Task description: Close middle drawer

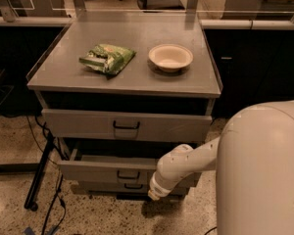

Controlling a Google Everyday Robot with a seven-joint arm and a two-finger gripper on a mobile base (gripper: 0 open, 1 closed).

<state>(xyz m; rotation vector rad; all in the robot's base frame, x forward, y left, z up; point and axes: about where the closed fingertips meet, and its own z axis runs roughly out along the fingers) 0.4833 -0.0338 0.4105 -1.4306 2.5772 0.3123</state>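
A grey metal cabinet (122, 80) stands on a speckled floor (14, 209) in a dim workroom. The middle drawer (103, 171), second of three, sits pulled partway out from the cabinet front. What shows of its inside is dark, so any contents are hidden. Above it is the top drawer (78, 124), below it the lowest drawer (103, 189). On the cabinet top lie a green packet (107, 58) and a pale bowl (170, 57). The white arm (183, 163) reaches down from the right, and its gripper (153, 195) hangs low before the drawer fronts. Whether it is spread or closed cannot be told.
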